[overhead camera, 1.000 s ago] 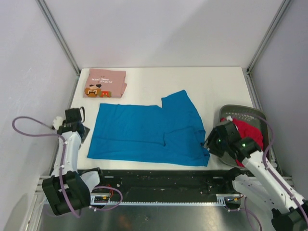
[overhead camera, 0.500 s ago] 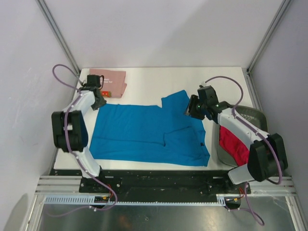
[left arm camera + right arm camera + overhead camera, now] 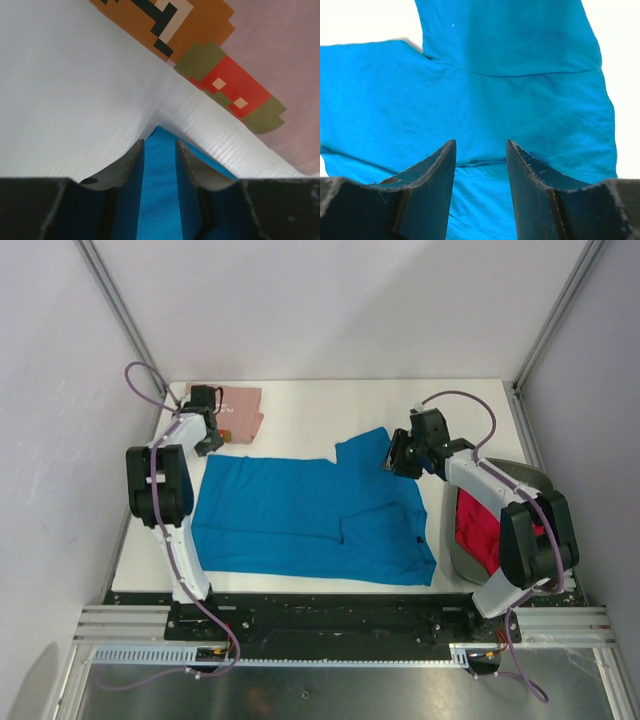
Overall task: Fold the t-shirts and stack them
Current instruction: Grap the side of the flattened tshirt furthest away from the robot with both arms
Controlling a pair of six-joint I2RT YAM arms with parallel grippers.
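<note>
The blue t-shirt (image 3: 310,515) lies spread flat on the white table, one sleeve pointing to the back right. My left gripper (image 3: 207,443) is low at its back left corner. In the left wrist view the gripper (image 3: 160,145) is open, with the corner of blue cloth (image 3: 159,190) between the fingers. My right gripper (image 3: 392,455) is open just above the blue sleeve; in the right wrist view the gripper (image 3: 481,145) straddles blue cloth (image 3: 510,100). The folded pink t-shirt (image 3: 240,405) lies at the back left, its print (image 3: 200,30) close ahead of the left fingers. The red t-shirt (image 3: 485,530) lies in the basket.
The dark grey basket (image 3: 520,475) stands at the table's right edge, beside my right arm. Bare white table (image 3: 330,410) runs along the back between the pink shirt and the right arm. Metal frame posts stand at both back corners.
Both arms have reached out from the near edge. The left gripper went to the blue shirt's back left corner. The right gripper went to the back right sleeve.
</note>
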